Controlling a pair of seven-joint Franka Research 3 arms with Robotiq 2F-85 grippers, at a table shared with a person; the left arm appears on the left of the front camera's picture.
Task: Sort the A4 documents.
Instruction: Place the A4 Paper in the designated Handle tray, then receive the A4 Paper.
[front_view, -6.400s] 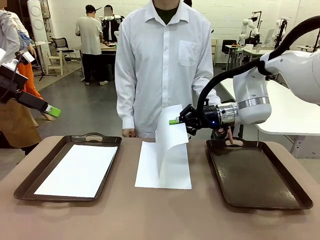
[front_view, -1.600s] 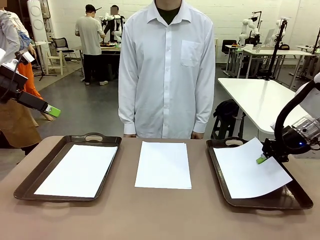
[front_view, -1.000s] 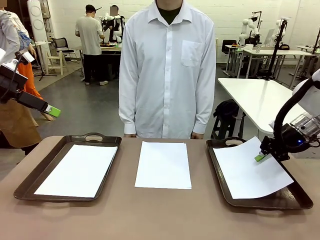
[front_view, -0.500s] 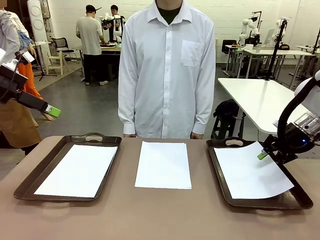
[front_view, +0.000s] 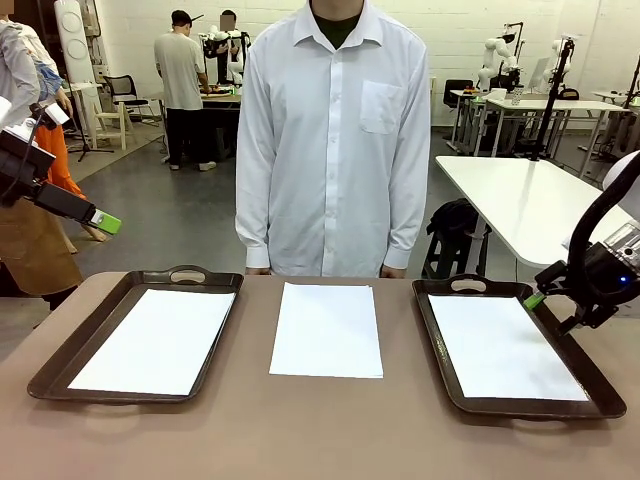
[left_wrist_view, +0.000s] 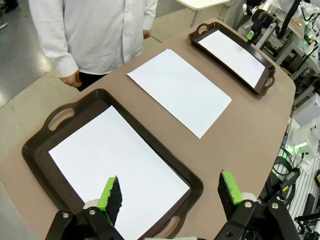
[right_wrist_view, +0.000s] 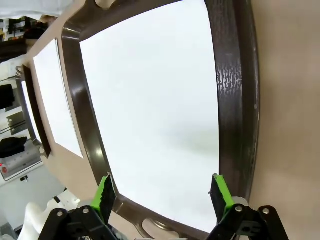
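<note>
Three A4 documents lie flat. One sheet (front_view: 155, 340) rests in the left dark brown tray (front_view: 60, 362). A second sheet (front_view: 327, 328) lies on the bare table in the middle. The third sheet (front_view: 503, 347) lies in the right tray (front_view: 438, 340). My right gripper (front_view: 545, 296) hovers open just over that tray's far right rim, holding nothing. In the right wrist view its green pads (right_wrist_view: 103, 194) stand wide apart above the sheet (right_wrist_view: 155, 110). My left gripper (front_view: 105, 222) hangs open, high beyond the table's left end. It (left_wrist_view: 170, 192) looks down on the left tray's sheet (left_wrist_view: 115, 155).
A person in a white shirt (front_view: 335, 140) stands at the table's far edge behind the middle sheet, hands down by the edge. The brown table (front_view: 330, 430) has bare room along its front. A white table (front_view: 520, 205) stands behind at the right.
My right gripper opened and let go of the sheet, whose raised corner dropped flat into the right tray. The gripper drew back to the right. The left arm stayed still.
</note>
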